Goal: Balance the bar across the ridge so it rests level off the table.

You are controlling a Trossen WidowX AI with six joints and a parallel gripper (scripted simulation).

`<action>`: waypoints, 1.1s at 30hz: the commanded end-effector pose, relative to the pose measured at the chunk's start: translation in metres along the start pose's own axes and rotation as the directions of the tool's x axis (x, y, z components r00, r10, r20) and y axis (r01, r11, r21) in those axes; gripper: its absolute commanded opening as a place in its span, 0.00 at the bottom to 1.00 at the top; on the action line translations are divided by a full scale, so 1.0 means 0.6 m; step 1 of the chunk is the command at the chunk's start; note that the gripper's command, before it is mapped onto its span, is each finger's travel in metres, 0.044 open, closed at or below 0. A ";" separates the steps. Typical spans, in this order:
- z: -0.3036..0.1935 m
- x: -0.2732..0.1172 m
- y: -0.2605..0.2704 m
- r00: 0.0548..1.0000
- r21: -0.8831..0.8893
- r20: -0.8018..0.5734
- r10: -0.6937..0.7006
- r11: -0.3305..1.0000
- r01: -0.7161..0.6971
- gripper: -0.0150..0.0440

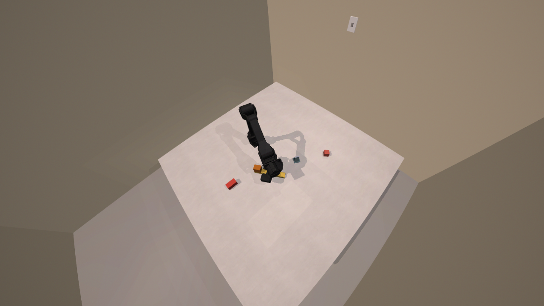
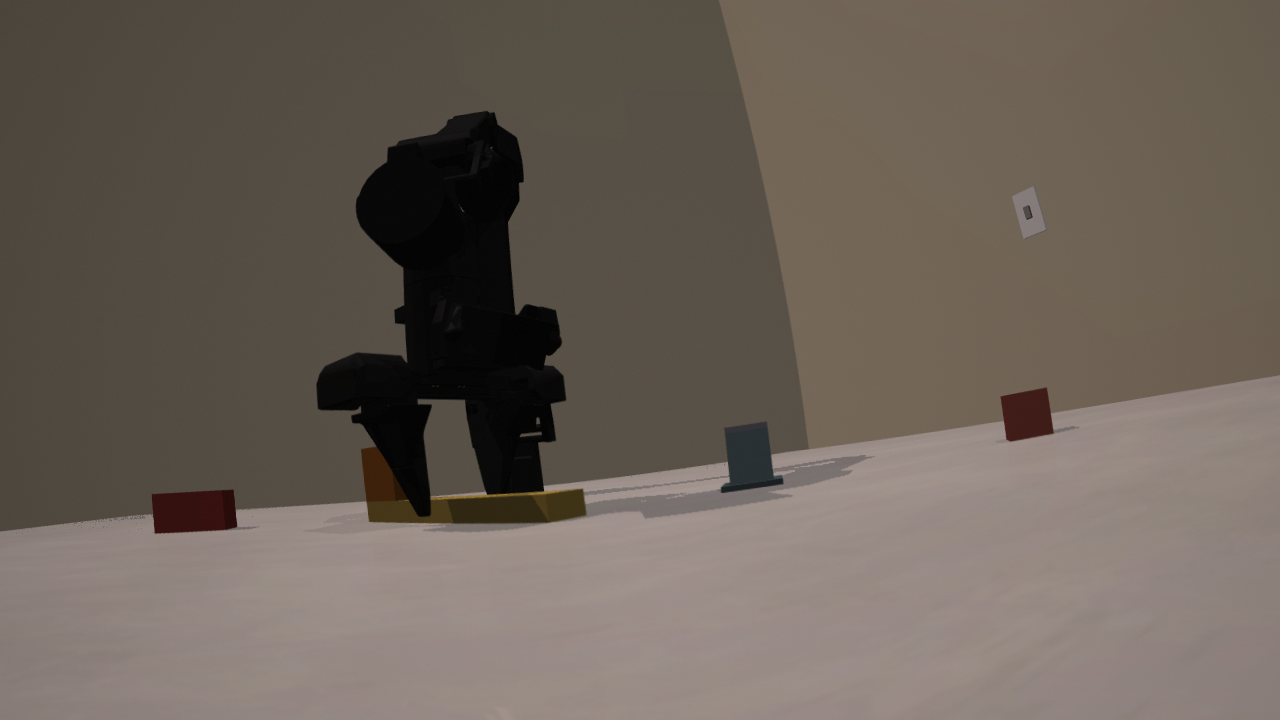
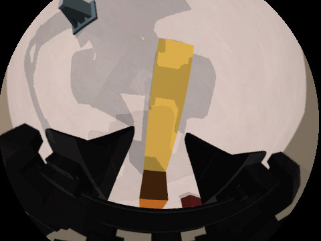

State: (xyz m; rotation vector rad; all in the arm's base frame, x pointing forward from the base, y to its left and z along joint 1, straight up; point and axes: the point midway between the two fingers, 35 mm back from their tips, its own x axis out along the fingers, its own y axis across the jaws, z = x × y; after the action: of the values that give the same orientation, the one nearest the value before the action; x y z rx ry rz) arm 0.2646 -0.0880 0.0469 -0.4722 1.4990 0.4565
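Note:
The yellow bar (image 1: 281, 174) (image 2: 565, 505) (image 3: 171, 80) lies flat on the table (image 1: 342, 197), with an orange block (image 1: 257, 168) (image 2: 377, 474) (image 3: 153, 203) on one end. My gripper (image 2: 469, 503) (image 3: 160, 133) is open and low over the bar. Its fingers stand on either side of the bar, with a gap to each in the wrist view. The blue-grey ridge (image 1: 296, 160) (image 2: 750, 454) (image 3: 80, 13) stands apart from the bar, beyond its plain end and off to one side, with nothing on it. In the top view the arm hides the bar's middle.
A red block (image 1: 231, 184) (image 2: 194, 512) (image 3: 190, 201) lies beyond the orange-block end of the bar. A small red cube (image 1: 326, 153) (image 2: 1026, 414) lies on the far side of the ridge from the bar.

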 end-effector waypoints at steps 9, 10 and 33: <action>0.000 0.000 0.000 1.000 0.000 0.000 0.000 1.000 0.000 0.57; 0.000 0.000 0.000 1.000 0.000 0.000 0.000 1.000 0.000 0.52; 0.004 -0.051 -0.005 1.000 0.001 -0.001 -0.001 1.000 0.001 0.25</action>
State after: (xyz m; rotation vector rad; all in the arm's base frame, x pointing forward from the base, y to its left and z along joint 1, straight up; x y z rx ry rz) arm 0.2657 -0.0882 0.0674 -0.4683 1.5052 0.4615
